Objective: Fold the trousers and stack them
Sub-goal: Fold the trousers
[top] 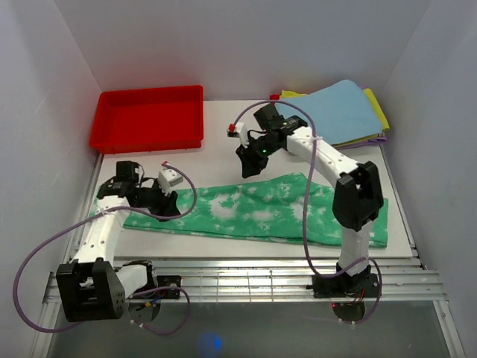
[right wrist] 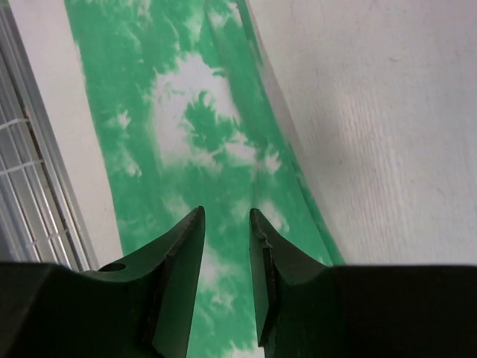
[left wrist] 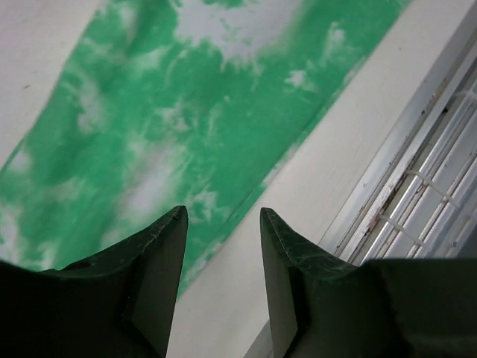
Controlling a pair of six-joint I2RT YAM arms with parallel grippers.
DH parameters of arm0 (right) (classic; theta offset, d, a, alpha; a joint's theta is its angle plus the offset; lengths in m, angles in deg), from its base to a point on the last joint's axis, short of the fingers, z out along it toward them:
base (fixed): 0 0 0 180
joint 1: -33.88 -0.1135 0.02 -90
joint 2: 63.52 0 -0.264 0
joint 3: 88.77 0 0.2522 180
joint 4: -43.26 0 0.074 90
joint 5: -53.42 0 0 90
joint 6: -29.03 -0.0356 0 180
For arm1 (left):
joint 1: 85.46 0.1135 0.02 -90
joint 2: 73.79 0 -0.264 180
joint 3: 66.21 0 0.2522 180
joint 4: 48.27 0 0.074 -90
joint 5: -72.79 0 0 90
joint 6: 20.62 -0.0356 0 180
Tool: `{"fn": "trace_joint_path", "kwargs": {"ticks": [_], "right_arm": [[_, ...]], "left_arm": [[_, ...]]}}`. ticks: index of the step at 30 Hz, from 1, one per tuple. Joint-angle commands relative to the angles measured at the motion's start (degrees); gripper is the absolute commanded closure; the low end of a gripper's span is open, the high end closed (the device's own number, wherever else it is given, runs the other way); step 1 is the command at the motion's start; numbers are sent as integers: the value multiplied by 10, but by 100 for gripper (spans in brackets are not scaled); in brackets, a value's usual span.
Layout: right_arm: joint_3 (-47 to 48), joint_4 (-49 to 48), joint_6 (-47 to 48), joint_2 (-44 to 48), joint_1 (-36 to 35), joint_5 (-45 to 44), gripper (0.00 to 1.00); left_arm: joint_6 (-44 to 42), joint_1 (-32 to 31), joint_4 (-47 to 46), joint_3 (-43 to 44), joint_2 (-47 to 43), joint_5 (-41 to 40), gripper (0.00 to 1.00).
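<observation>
trousers (top: 253, 212): long flat strip on table (top: 216, 158), near side; legs apparently laid together | left: crosswise folds, stacking | left gripper (left wrist: 221, 216): parted, empty, over left end | right gripper (right wrist: 226, 216): parted, empty, over middle

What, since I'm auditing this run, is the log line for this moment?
green-and-white tie-dye fabric trousers: laid out flat, long strip / left pincer: open, empty, over their near edge / right pincer: open, empty, over trousers
</observation>
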Motion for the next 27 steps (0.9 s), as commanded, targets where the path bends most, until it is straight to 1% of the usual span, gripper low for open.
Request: {"fn": "trace_joint_path", "kwargs": {"ticks": [1,2,3,4,5,6,8,9,10,12,19,27], "right_arm": [[44,-25,-37,-85,-20,-15,64],[61,-26,-39,-100,-22,-13,64],[63,-29,-42,-123,-27,-15,64],[64,-36,-49,-132,-31,-17,65],[62,-38,-49,-140,-34,-19,65],[57,-43,-52,-152,-39,-24,66],[47,-54,-55,-162,-44,-35,66],[32,-60,-56,-169,-48,-45,67],[26,-65,-58,-171,-48,-49,69],[16,-71,-61,-179,-48,-61,69],[13,-74,-65,-192,-49,-71,69],[18,-68,-67,-209,-48,-81,70]], "left_arm": [[-6,-87,-61,-37,-24,-53,46],[-5,-104,-70,-41,-26,-60,47],[-6,-135,-76,-44,-25,-76,49],[-8,-150,-78,-49,-25,-86,50],[-10,-168,-88,-52,-20,-100,52],[-11,-200,-95,-55,-17,-113,53],[-9,-233,-118,-64,-11,-150,56],[-8,-264,-122,-65,-1,-159,56],[-5,-279,-129,-66,7,-180,56],[-1,-316,-143,-69,19,-195,56],[0,-360,-174,-75,55,-229,50],[-6,-390,-197,-92,71,-245,47]]}}
